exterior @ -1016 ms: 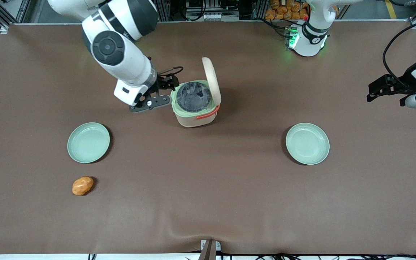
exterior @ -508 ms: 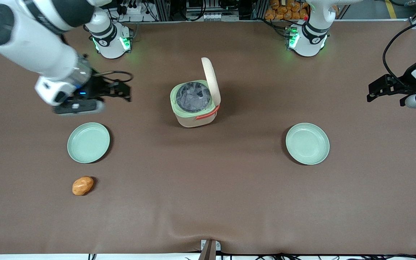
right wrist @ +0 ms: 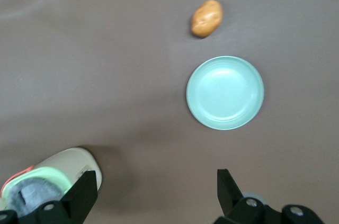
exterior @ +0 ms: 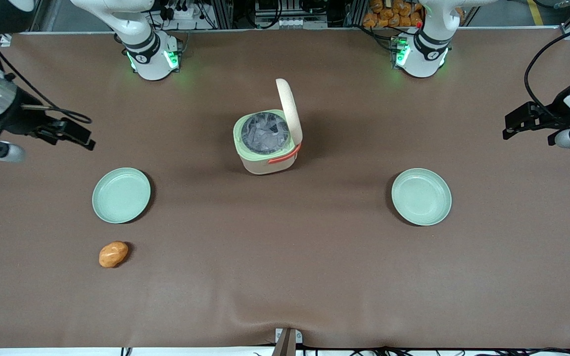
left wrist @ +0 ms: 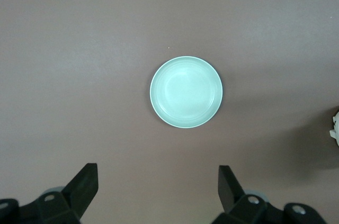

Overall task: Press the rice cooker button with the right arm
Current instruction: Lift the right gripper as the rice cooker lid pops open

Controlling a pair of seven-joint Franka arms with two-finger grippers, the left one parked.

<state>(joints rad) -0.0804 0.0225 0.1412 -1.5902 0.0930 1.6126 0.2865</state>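
Observation:
The beige rice cooker stands mid-table with its lid swung up, showing the grey inner pot, pale green rim and coral-red handle. It also shows in the right wrist view. My right gripper hangs above the cloth far off toward the working arm's end of the table, well apart from the cooker and touching nothing. In the right wrist view the gripper is open wide and empty, with bare cloth between its fingers.
A pale green plate lies nearer the front camera than my gripper, with an orange potato nearer still; both show in the right wrist view, the plate and the potato. A second green plate lies toward the parked arm's end.
My right arm has swung away from the cooker's side, out to the working arm's end of the table. The cooker has not moved and its lid stays up.

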